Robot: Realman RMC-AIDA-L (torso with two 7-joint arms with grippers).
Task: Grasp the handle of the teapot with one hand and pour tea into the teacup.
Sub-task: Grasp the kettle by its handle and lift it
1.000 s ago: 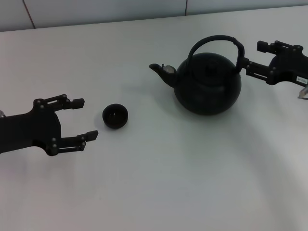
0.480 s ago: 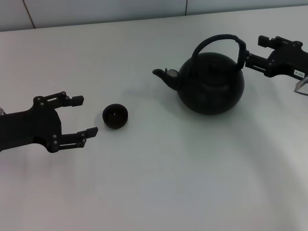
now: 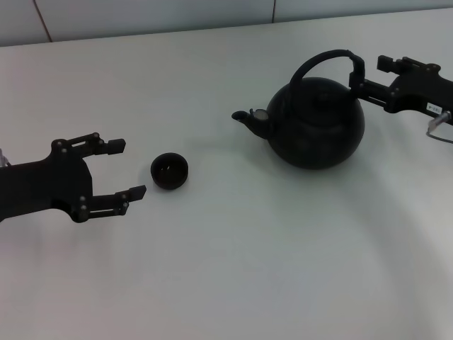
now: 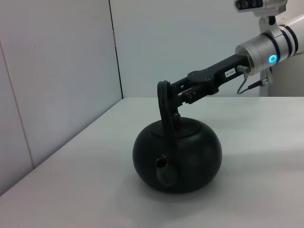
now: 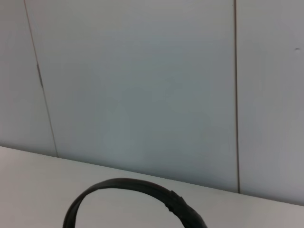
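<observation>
The matte-black teapot (image 3: 316, 126) stands at the back right of the white table (image 3: 233, 262), spout toward the teacup. My right gripper (image 3: 364, 74) reaches in from the right and is open around the handle (image 3: 322, 59) at its right side; the left wrist view shows those fingers around the hoop (image 4: 165, 102) above the teapot (image 4: 178, 156). In the right wrist view only the handle's arc (image 5: 124, 187) shows. The small dark teacup (image 3: 170, 171) sits at the middle left. My left gripper (image 3: 134, 168) hovers open just left of the teacup, with nothing between its fingers.
A pale panelled wall (image 3: 156, 14) runs along the table's far edge. White tabletop stretches between the teacup and the teapot and across the whole front.
The teapot has shifted right and turned a little with my right gripper on its handle, and its spout has moved right and down in the picture. The left gripper barely moved.
</observation>
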